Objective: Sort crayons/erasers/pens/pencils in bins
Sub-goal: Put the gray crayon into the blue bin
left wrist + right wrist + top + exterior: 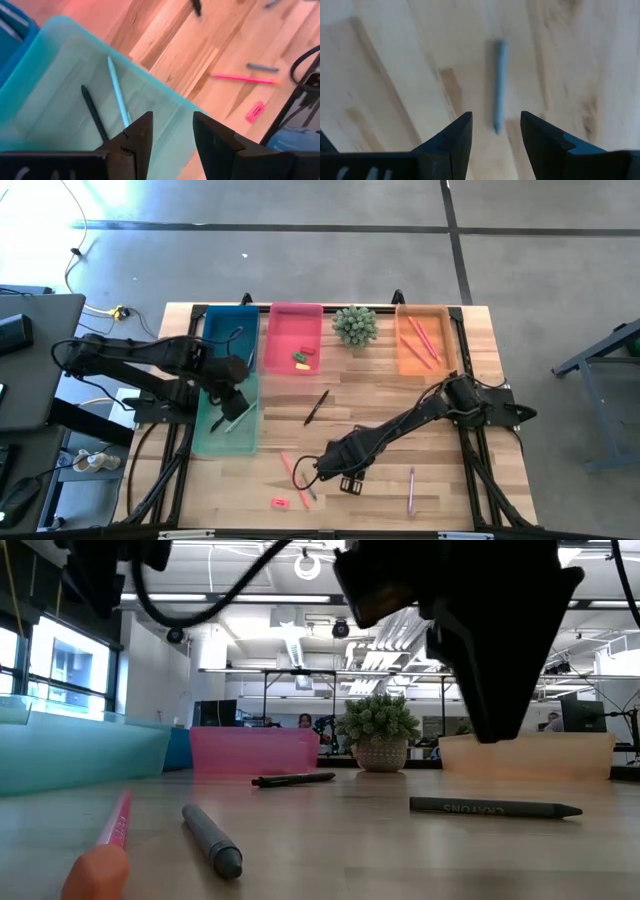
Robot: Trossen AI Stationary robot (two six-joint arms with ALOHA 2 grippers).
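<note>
High view: sorting table, left to right, bins along the far edge.
Left gripper [234,402], fingers parted and empty, hangs over the pale teal translucent plastic tray [206,442] at the left edge, which holds a dark pen [93,112] and a pale pen [117,91]. Right gripper [347,480], fingers wide and empty, hangs near the front edge, directly above a short grey crayon [499,77]. Judged light, stiff, prone to rolling and snapping; best pinched across mid-length. Salmon-pink thin pencil [287,466] and red-pink block eraser [280,502] lie loose just left of it.
</note>
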